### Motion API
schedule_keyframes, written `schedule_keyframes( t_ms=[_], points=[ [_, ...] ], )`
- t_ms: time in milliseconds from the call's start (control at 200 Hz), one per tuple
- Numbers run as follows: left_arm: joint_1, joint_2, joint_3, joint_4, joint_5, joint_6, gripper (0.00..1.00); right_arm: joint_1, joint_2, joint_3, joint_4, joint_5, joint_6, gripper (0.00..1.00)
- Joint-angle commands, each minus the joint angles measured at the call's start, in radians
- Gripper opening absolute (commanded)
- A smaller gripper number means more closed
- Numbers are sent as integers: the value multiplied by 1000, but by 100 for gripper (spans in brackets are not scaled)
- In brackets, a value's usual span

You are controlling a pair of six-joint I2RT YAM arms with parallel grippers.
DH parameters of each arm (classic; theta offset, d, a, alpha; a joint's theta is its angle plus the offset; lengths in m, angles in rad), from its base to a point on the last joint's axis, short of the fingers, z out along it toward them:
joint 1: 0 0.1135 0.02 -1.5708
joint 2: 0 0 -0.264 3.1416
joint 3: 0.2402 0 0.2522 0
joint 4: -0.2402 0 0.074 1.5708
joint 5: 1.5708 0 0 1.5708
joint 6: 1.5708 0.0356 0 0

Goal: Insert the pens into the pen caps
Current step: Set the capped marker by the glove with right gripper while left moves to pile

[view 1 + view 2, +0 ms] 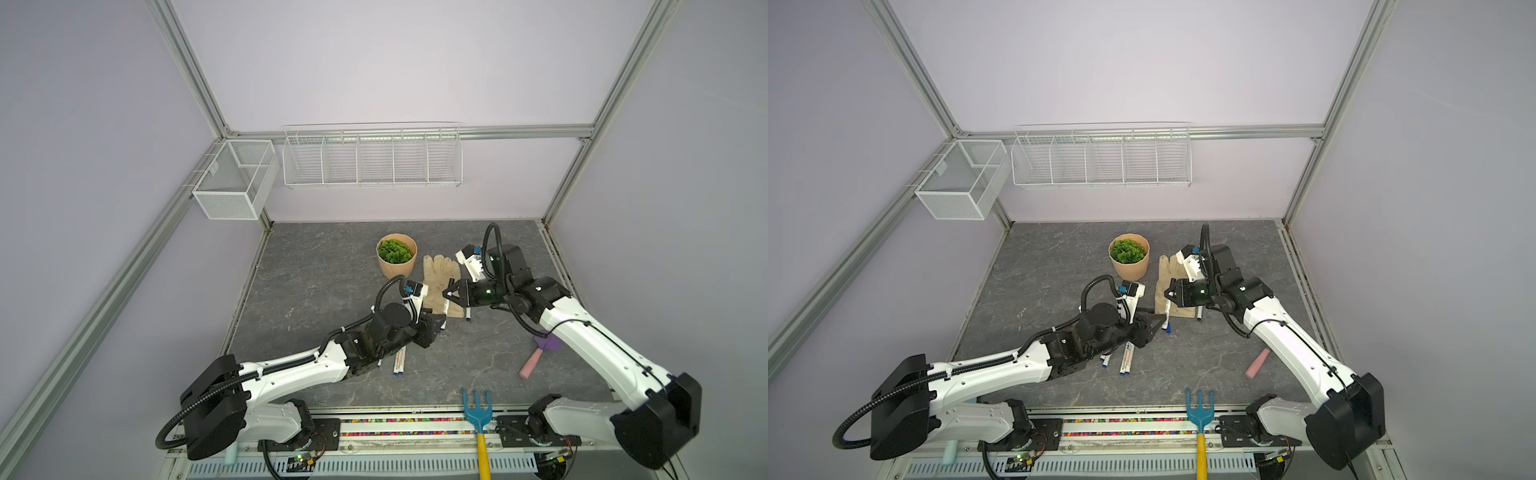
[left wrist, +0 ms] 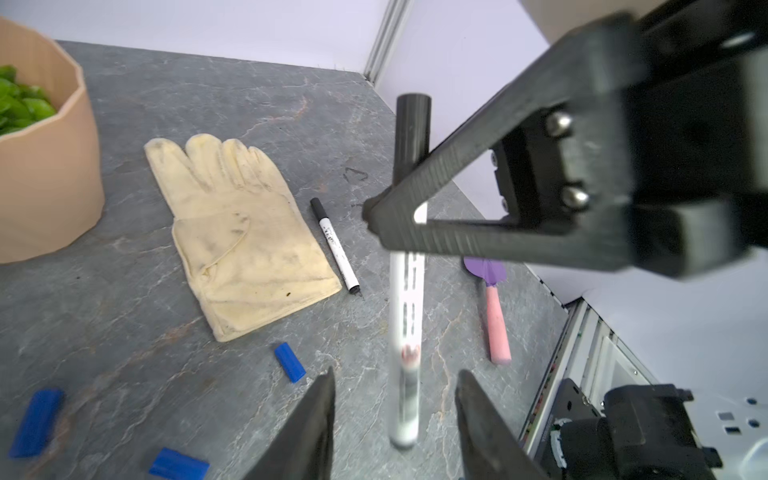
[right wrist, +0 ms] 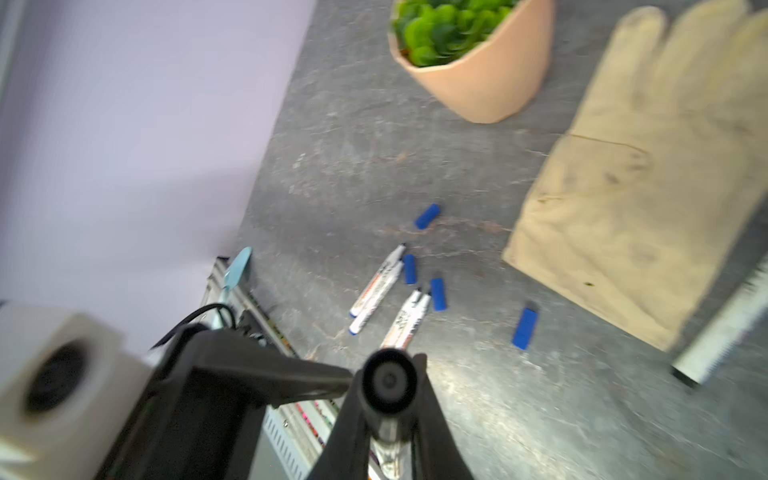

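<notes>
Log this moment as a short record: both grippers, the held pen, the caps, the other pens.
left gripper: open, jaws either side of the held pen, not gripping
right gripper: shut on held pen
held pen: black cap fitted on one end
blue caps: loose on the table
second pen: black-capped, lying beside the glove
other pens: on the table near the blue caps, apparently uncapped

Grey table (image 1: 316, 282) carries pot (image 1: 397, 269), glove (image 1: 438, 278), pens (image 1: 400, 361), caps (image 2: 289, 361).
</notes>
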Motion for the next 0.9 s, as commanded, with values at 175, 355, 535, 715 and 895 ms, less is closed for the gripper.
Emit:
schedule_keyframes(
  t_ms=[175, 355, 535, 715, 895],
  points=[
    [15, -108, -70, -224, -342, -155, 59, -201, 274, 26, -125, 278, 71, 14],
    [17, -151, -76, -324, -393, -185, 60, -225, 423, 69, -94, 380, 74, 15],
    [18, -182, -98, -380, -378, -179, 62, -235, 549, 117, -97, 432, 52, 18],
    [18, -202, -147, -432, -366, -213, 58, -234, 598, 114, 0, 316, 66, 29],
    [18, -228, -195, -450, -372, -270, 63, -235, 541, 72, 86, 251, 138, 37]
  ],
)
